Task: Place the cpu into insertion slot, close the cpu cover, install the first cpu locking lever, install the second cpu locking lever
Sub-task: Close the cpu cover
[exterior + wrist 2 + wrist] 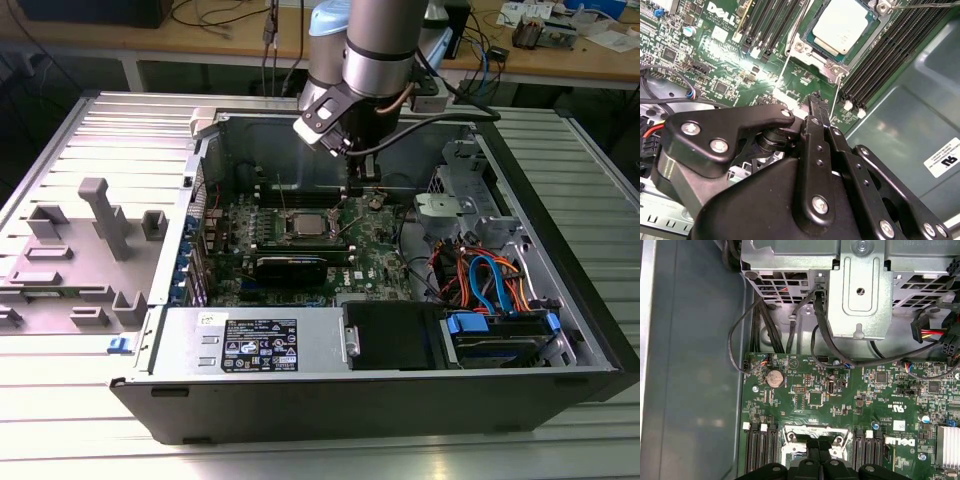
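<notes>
The cpu (842, 24), a flat grey metal square, lies in the insertion slot (799, 47) on the green board. The silvery cpu cover (834, 68) lies flat around it as a frame. Two thin wire locking levers (784, 67) (838, 92) run out from the socket's corner toward my gripper (815, 98). Its black fingers are shut, tips just beside the second wire; whether they touch it I cannot tell. In the exterior view the gripper (363, 190) hangs to the right of the socket (303, 222). In the first wrist view the fingers (812, 455) lie over the socket (790, 442).
Long black memory slots (890, 55) flank the socket on both sides. A black graphics card (290, 268) lies in front of it. A metal drive cage (860, 295) with black cables (755, 325) stands past the board. The case wall (910, 115) is close by.
</notes>
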Robot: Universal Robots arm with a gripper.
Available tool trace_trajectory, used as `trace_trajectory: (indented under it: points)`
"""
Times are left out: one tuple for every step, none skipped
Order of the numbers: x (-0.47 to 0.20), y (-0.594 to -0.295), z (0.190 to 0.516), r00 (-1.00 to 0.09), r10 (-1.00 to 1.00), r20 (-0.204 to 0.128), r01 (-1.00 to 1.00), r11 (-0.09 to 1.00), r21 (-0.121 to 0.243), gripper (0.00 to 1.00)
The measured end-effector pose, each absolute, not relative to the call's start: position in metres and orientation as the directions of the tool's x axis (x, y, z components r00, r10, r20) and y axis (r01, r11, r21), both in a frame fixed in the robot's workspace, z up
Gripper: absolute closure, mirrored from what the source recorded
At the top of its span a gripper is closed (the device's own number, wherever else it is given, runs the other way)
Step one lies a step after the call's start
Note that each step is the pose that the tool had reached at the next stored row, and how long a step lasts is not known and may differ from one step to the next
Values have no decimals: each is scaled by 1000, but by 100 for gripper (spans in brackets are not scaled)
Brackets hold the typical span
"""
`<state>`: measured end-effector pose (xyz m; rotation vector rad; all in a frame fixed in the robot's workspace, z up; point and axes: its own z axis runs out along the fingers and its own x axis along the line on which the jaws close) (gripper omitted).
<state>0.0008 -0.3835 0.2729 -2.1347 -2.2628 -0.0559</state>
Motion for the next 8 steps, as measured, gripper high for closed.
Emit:
trace_trajectory:
  points:
    - [1, -383, 273, -58, 997, 47, 998, 58, 5, 89]
    - [1, -383, 273, -58, 997, 47, 998, 58, 5, 89]
    - [1, -383, 273, -58, 997, 47, 998, 58, 5, 89]
    - [1, -383, 273, -58, 997, 47, 998, 58, 5, 89]
    - [1, -383, 273, -58, 997, 47, 998, 58, 5, 89]
    - [1, -383, 273, -58, 997, 47, 998, 58, 5, 89]
    - [1, -383, 273, -58, 997, 47, 998, 58, 5, 89]
    - [1, -383, 273, -58, 997, 47, 998, 58, 5, 89]
